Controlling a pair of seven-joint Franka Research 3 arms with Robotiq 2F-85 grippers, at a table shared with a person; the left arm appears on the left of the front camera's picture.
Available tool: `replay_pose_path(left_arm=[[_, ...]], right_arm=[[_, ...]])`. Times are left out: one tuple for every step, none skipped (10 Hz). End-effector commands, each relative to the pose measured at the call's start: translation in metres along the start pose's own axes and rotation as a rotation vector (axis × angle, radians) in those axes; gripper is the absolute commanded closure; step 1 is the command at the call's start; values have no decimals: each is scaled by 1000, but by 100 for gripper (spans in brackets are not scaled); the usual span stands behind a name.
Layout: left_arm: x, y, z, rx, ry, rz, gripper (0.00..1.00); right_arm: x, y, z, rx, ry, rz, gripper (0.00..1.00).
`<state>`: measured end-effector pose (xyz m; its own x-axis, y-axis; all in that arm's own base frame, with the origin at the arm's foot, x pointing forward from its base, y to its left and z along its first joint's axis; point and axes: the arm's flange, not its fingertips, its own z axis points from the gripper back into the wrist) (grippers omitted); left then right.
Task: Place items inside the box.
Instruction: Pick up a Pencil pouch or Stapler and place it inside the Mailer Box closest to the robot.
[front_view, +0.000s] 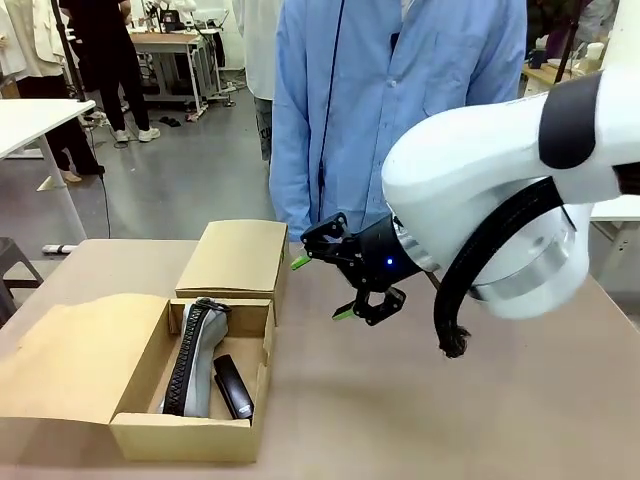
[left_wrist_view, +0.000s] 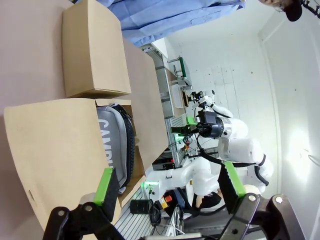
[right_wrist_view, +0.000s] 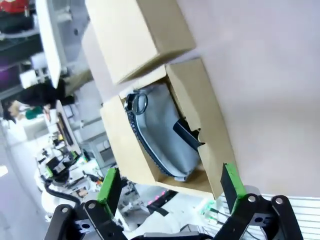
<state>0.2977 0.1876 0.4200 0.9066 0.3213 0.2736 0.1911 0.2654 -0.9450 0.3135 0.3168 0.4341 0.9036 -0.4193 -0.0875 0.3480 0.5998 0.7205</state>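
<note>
An open cardboard box (front_view: 186, 438) sits at the table's front left with its flap folded out to the left. Inside lie a grey zip pouch (front_view: 196, 356) and, beside it, a black stapler (front_view: 233, 386). My right gripper (front_view: 322, 288) hovers open and empty above the table, right of the box. From the right wrist, the gripper (right_wrist_view: 170, 183) looks down on the box (right_wrist_view: 212, 130), the pouch (right_wrist_view: 162, 127) and the stapler (right_wrist_view: 188, 133). My left gripper (left_wrist_view: 167, 182) is open and empty, with the pouch (left_wrist_view: 112, 145) and its white print beyond it.
A second, closed cardboard box (front_view: 236, 258) stands just behind the open one, also in the left wrist view (left_wrist_view: 92, 50). A person in a blue shirt (front_view: 390, 90) stands at the far edge. The table surface (front_view: 430, 410) right of the box is bare.
</note>
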Motion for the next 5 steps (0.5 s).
replay_pose_path(left_arm=[[-1,-2,0,-18,-8,-19,0],[-1,-2,0,-18,-8,-19,0],[-1,-2,0,-18,-8,-19,0],[-1,-2,0,-18,-8,-19,0],[-1,-2,0,-18,-8,-19,0]], right_arm=[[3,26,-22,-53,30,77,0],[3,26,-22,-53,30,77,0],[-2,5,-7,-16,11,31,0],[-15,10,-24,-69,200,150,0],[10,6,11,-11,165,146,0]])
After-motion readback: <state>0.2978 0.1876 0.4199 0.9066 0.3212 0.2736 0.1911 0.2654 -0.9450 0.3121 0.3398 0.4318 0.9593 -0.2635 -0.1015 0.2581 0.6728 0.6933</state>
